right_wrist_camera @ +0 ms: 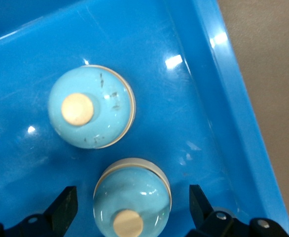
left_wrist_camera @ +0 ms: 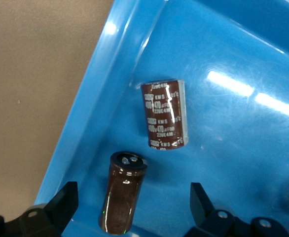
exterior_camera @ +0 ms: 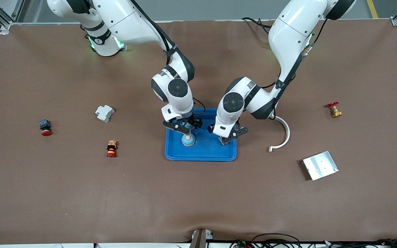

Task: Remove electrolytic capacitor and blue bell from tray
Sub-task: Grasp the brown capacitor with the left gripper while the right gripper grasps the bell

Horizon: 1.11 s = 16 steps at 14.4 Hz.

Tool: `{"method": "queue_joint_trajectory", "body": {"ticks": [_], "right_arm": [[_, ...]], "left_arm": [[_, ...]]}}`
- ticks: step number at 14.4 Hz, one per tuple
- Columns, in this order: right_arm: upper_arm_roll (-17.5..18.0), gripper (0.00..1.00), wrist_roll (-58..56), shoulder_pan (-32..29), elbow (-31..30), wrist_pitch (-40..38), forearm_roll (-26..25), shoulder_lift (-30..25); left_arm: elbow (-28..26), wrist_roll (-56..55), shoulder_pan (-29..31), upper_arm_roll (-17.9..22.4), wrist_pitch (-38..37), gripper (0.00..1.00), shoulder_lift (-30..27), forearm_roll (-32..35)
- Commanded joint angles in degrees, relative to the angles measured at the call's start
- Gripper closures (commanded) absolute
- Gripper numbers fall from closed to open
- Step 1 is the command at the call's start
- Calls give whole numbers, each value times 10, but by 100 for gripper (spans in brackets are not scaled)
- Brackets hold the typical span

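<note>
- I see the left gripper (exterior_camera: 228,137) over the tray (exterior_camera: 200,155), jaws apart astride an electrolytic capacitor (left_wrist_camera: 123,197) lying on its side
- Right gripper (exterior_camera: 183,128), jaws apart, is over a blue bell (right_wrist_camera: 132,198), tray's 9 o'clock side

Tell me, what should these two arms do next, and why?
Probably lower and close: the open left gripper straddles an electrolytic capacitor, the open right gripper a blue bell, both in the tray.
</note>
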Motion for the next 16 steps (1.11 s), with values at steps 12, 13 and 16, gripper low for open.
{"method": "queue_joint_trajectory", "body": {"ticks": [12, 13, 16], "right_arm": [[-6, 79, 13, 16, 11, 6, 3, 12], [-6, 100, 13, 17, 11, 6, 5, 12], [-6, 100, 11, 16, 11, 2, 6, 7]], "left_arm": [[-14, -52, -15, -2, 16, 0, -3, 3], [-15, -53, -16, -2, 16, 0, 0, 3], [-18, -53, -20, -2, 17, 0, 1, 3]]}}
